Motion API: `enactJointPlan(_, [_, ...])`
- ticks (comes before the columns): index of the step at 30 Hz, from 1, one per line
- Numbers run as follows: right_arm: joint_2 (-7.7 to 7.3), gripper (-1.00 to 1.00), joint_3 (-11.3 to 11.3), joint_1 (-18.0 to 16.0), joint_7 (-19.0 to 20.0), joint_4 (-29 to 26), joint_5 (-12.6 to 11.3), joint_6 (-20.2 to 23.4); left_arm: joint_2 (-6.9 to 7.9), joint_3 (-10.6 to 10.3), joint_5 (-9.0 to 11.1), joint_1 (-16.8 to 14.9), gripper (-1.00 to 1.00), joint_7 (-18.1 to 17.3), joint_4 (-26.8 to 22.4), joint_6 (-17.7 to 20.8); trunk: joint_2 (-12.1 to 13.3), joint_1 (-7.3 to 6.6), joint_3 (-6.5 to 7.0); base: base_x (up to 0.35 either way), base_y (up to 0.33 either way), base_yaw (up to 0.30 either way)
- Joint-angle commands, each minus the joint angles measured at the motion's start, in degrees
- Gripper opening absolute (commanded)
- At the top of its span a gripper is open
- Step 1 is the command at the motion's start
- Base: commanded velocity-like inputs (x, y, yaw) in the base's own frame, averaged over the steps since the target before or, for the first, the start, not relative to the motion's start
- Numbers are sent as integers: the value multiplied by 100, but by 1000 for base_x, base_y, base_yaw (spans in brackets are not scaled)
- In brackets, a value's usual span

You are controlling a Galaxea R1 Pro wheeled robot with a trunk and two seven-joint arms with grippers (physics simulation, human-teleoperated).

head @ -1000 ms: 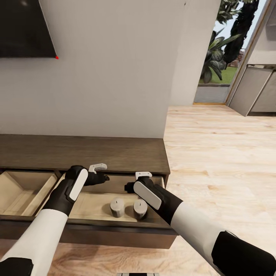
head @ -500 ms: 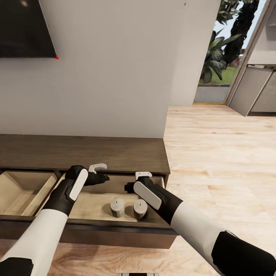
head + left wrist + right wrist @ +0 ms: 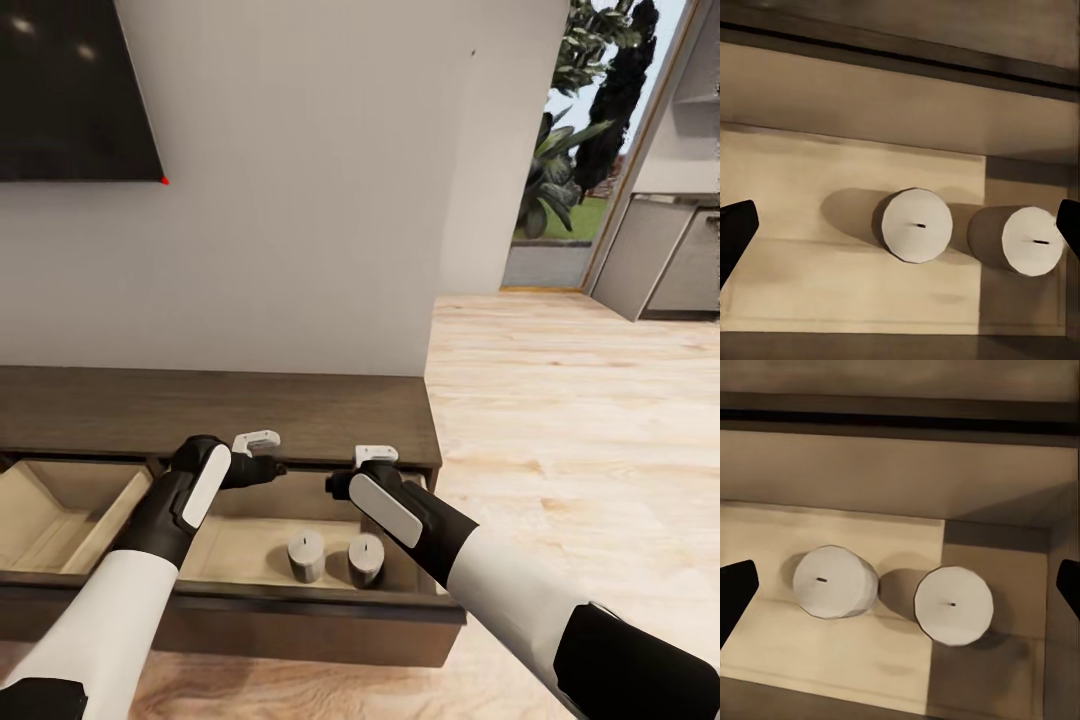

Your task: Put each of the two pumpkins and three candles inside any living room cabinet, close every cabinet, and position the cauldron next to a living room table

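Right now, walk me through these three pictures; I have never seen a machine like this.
It is a simulated two-armed robot. The big picture looks down from its head: the left gripper and right gripper hover open and empty over an open drawer of the dark cabinet. Two candles stand upright, side by side, in that drawer. The other two pictures come from cameras on each wrist, looking straight down at the same candles. The drawer beside it is also open.

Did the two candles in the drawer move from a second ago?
No. The candles stand in the same spot by the drawer's front, side by side. The whole picture shifted because the camera moved.
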Motion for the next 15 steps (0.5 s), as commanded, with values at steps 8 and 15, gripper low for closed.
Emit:
enactJointPlan(8, [-2,100,15,-7,-40,-4,-39,8,5,-17,59,-1,100,68,-5,14,9,-21,172,-6,0,0])
enactJointPlan(15, [-2,100,15,-7,-40,-5,-40,11,5,-17,59,-1,100,70,0,14,18,-39,327,-26,0,0])
